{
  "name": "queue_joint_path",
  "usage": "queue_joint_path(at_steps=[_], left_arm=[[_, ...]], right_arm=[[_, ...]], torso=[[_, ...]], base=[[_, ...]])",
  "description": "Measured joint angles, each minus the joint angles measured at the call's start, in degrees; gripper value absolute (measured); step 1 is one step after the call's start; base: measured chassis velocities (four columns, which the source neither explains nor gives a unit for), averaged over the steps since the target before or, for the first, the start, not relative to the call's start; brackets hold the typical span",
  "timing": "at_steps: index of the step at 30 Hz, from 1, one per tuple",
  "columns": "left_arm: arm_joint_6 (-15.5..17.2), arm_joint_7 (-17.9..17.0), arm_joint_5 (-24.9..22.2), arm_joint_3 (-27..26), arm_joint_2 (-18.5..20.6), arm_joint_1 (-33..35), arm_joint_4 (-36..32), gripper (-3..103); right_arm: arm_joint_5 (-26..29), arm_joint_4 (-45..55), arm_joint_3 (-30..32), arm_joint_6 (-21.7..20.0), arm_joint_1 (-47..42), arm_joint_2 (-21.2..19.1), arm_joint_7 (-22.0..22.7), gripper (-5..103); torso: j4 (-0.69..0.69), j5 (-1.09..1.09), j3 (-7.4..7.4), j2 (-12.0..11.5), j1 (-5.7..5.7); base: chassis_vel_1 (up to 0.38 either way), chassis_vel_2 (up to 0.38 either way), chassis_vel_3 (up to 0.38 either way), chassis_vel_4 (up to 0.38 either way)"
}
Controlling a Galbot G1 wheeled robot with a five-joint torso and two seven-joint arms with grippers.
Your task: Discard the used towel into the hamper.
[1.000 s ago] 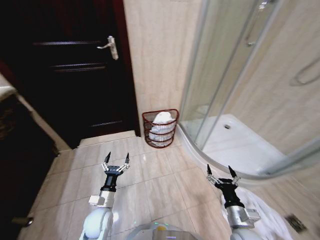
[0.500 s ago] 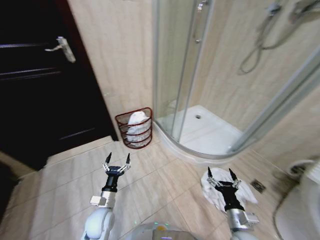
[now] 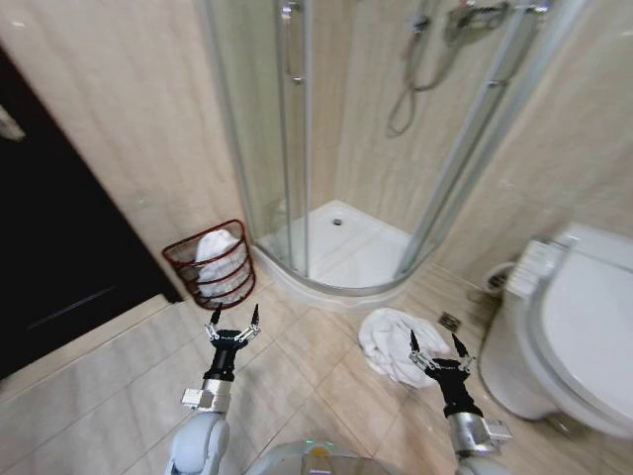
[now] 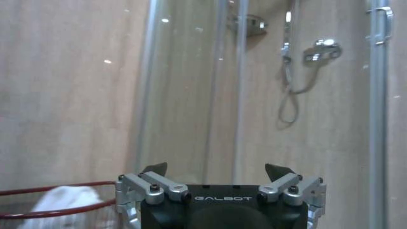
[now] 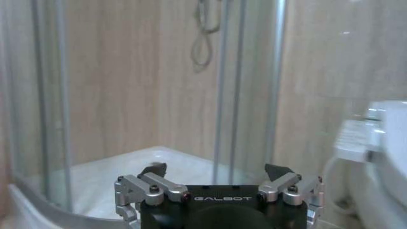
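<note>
A crumpled white used towel lies on the tiled floor just outside the shower tray, beside the toilet. The hamper, a dark reddish-brown wire basket, stands against the wall left of the shower with white cloth inside it; its rim also appears in the left wrist view. My left gripper is open and held forward in front of the hamper. My right gripper is open, held level well above the floor, short of the towel. Both hold nothing; open fingers stand in each wrist view.
A curved glass shower enclosure with a white tray fills the middle. A white toilet stands at the right. A dark door is at the left. Beige floor tiles lie open between the arms.
The whole view has swung to the right: the door slid off left, the toilet came in, and the towel now lies in full view. Both arms keep their pose.
</note>
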Motion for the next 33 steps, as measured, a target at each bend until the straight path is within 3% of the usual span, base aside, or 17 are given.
queue_joint_path(at_steps=[9, 22, 33], left_arm=[[-2.99, 0.36, -1.45, 0.24, 0.3, 0.53, 1.73, 100], [-3.45, 1.12, -0.57, 0.36, 0.02, 0.99, 1.81, 100], [-4.15, 1.21, -0.37, 0.2, -0.18, 1.82, 1.37, 100]], right_arm=[[-0.41, -0.32, -0.48, 0.34, -0.12, 0.76, 0.15, 100], [-0.89, -2.0, -1.51, 4.18, 0.25, 2.02, 3.71, 100], [-0.32, -2.2, -1.6, 5.38, -0.4, 1.31, 3.8, 100]], torso=[[0.01, -0.01, -0.87, -1.38, -0.49], [0.0, -0.01, -3.31, -4.89, -1.57], [0.0, 0.0, -5.01, -7.25, -2.23]], base=[[-0.044, -0.044, -0.043, -0.039], [0.0, 0.0, 0.0, 0.0], [0.0, 0.0, 0.0, 0.0]])
